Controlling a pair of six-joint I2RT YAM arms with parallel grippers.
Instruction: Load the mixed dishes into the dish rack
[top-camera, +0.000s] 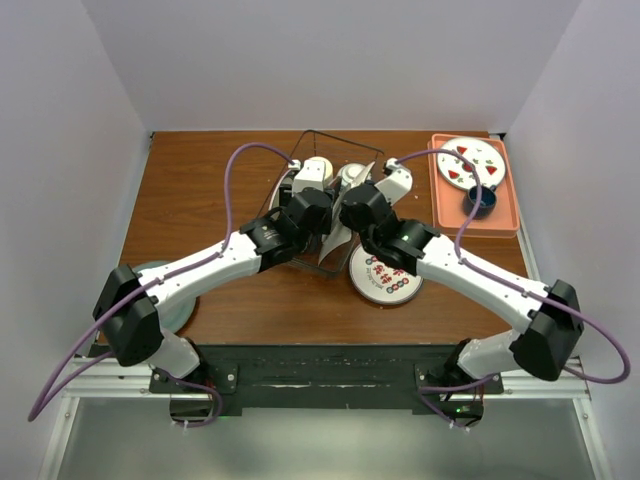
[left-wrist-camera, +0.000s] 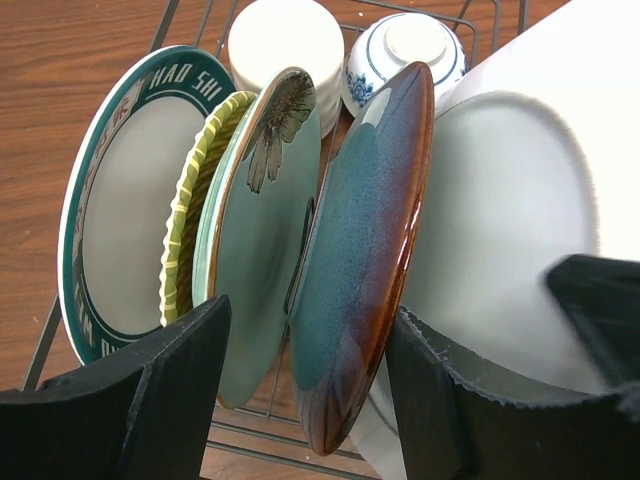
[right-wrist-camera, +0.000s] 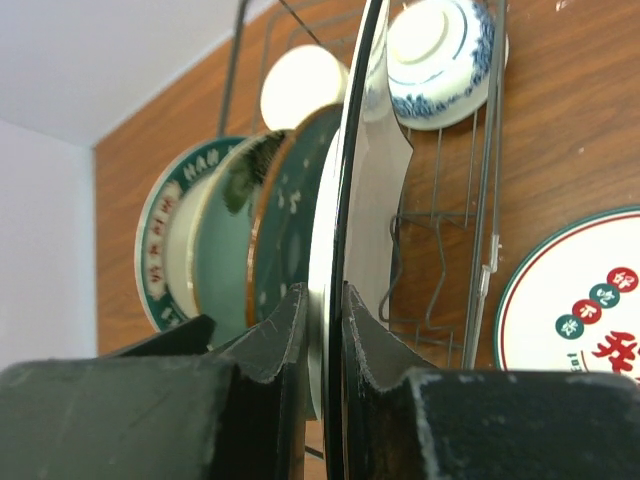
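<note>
Top view, we see both arms meeting over the rack (top-camera: 338, 134); left wrist, left gripper (left-wrist-camera: 308, 320) part shut around the teal and pale green plates standing in it; right wrist, right gripper (right-wrist-camera: 322, 296) pinched tight on the upright white square plate (right-wrist-camera: 378, 170) rim.

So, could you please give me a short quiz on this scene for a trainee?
1. True or false: the right end effector is shut on the white plate.
2. Which plate stands next to it? A teal plate; B red-rimmed plate; C green-rimmed plate.
3. Fill in: the mug and bowl sit at the rack's ___ end.
Key: 1 true; 2 A; 3 far.
</note>
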